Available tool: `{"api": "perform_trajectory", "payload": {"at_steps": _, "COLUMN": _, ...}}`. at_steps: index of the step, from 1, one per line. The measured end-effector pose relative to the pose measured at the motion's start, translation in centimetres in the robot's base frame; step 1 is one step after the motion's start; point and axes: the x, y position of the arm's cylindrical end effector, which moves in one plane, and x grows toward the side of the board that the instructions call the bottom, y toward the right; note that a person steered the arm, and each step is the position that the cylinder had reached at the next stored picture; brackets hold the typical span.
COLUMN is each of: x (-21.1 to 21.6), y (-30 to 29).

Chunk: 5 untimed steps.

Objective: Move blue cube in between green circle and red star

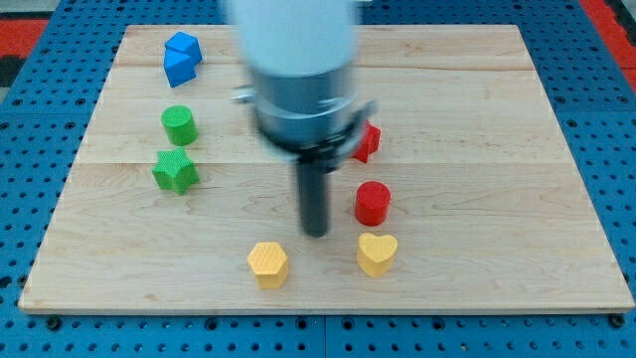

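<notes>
Tool tip (316, 234) sits beside red cylinder (373, 203), seemingly not touching.

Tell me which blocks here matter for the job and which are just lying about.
Belong to the job: blue cube, green circle, red star partly hidden behind the arm, my tip.

Just lying about: green star, red cylinder, yellow hexagon, yellow heart.

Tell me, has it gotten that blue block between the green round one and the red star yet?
Not yet. Nothing looks done: the blue cube sits at the view's top left, above the green circle. My tip is far off, beside the red cylinder. The red star is half hidden behind the arm. The whole push remains.
</notes>
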Motion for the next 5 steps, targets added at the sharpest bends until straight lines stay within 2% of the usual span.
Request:
{"api": "perform_trajectory", "payload": {"at_steps": 2, "x": -19.9, "y": -1.0}}
{"api": "perform_trajectory", "payload": {"at_steps": 3, "x": -27.1, "y": -5.0}}
{"api": "perform_trajectory", "payload": {"at_steps": 4, "x": -31.6, "y": -13.9}}
{"api": "perform_trajectory", "payload": {"at_steps": 5, "x": -31.9, "y": -17.4}}
